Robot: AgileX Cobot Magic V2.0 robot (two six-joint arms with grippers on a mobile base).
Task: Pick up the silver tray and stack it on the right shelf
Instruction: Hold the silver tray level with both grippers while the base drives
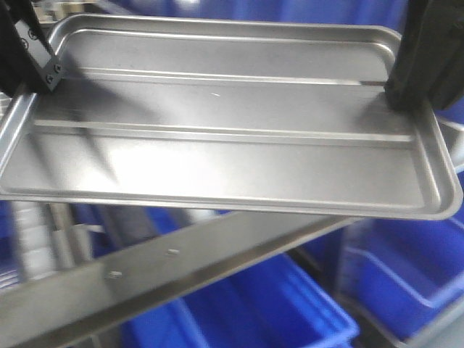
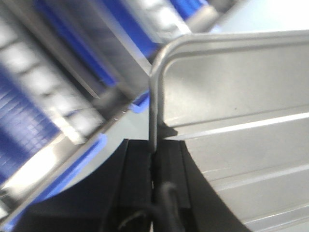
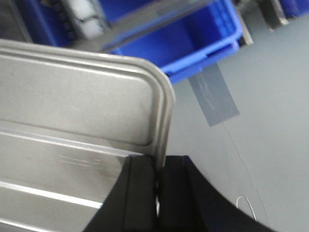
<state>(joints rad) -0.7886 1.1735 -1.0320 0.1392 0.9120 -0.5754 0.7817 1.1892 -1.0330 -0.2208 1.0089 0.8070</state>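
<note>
Fig. 2-arm carry of the tray, read from my fingers outward

- My left gripper [image 2: 153, 153]: jaws clamped on the raised rim at 1 short end of the tray [image 1: 217, 145]. The rim stands edge-on in the slot between my 2 black fingers.
- My right gripper [image 3: 158, 170]: jaws pinched together on the rim of the opposite short end, just below a rounded corner.
- The tray hangs in the air between the 2 grips, floor up, with its 2 long ridges running from 1 grip toward the other. In the front view it sits slightly askew, right end lower.
- Just under its near edge lies the shelf [image 1: 145, 262], whose flat front bar carries 2 small screws [image 1: 114, 274]. As far as I can tell, bar and tray are apart.
- Beyond and below are blue bins [image 1: 290, 312], blurred white rollers [image 3: 84, 17] and grey floor [image 3: 260, 159] with a patch of tape [image 3: 215, 94].

Judgement: this is the carry-away step, and the tray is not yet set down. To do it well I should:
1. level the 2 ends
2. move both arms at 1 pace so the thin rim is neither twisted nor pulled out of a grip
3. clear the front bar before lowering
4. release only once the tray rests on the right shelf
</note>
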